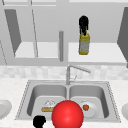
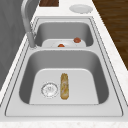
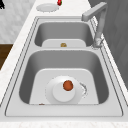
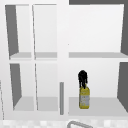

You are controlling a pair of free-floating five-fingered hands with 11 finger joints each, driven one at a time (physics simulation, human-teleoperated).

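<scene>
My right hand (image 1: 83, 23) is up in the open wall cabinet, its fingers curled down round the top of a yellow bottle (image 1: 84, 45). The bottle stands upright on the lower right shelf (image 1: 100, 53). The upper view has the same hand (image 4: 82, 77) on the bottle (image 4: 84, 98). My left hand (image 1: 39, 121) hangs low in front of the sink's left basin, beside a large red ball (image 1: 67, 115), apart from it. A dark bit of a hand (image 3: 2, 4) is at the right side view's top left corner.
A bread roll (image 2: 64, 85) lies by the drain (image 2: 49, 89) in the left basin. The right basin holds a white plate (image 3: 60, 96) with a small tomato (image 3: 68, 85). The faucet (image 1: 75, 68) swings over the right basin. White plates (image 2: 80, 8) sit on the counter at both ends.
</scene>
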